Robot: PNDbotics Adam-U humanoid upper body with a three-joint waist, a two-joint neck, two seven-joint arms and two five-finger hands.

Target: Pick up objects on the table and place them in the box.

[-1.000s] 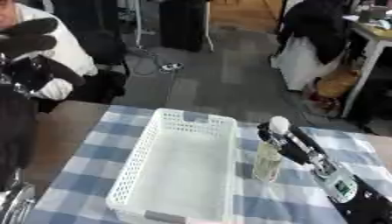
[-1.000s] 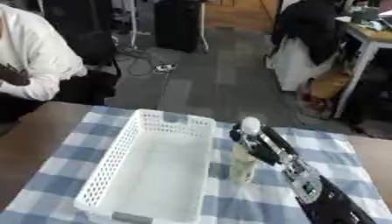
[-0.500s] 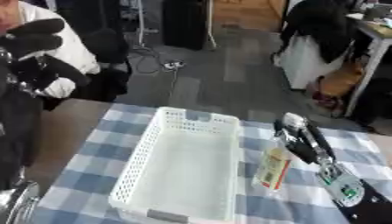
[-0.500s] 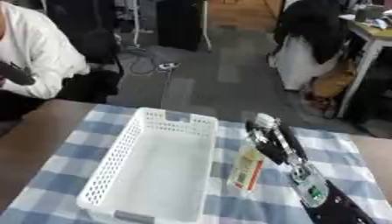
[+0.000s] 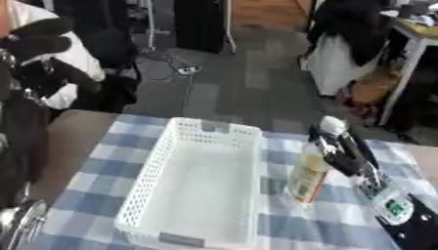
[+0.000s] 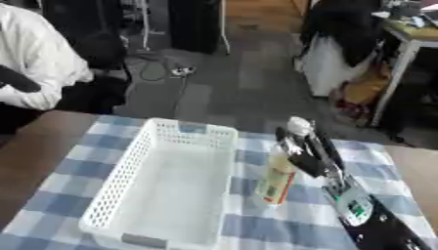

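Note:
A clear bottle [image 5: 310,168] with pale yellow liquid and a white cap is held tilted, just right of the white mesh box [image 5: 190,193]. My right hand [image 5: 336,149] is shut on the bottle near its top, with the arm running down to the lower right corner. The bottle's base hangs close above the blue checked cloth [image 5: 329,219]. The box has nothing in it. At the left edge a dark shape that may be my left arm [image 5: 21,146] shows; its hand is raised and open.
The checked cloth covers a brown table [image 5: 73,134]. A silver round part [image 5: 21,224] sits at the lower left corner. Beyond the table's far edge are a grey floor, chairs and seated people.
My right hand has carried the bottle up and slightly right, tilting it more. The whole view has shifted only slightly as the head moved.

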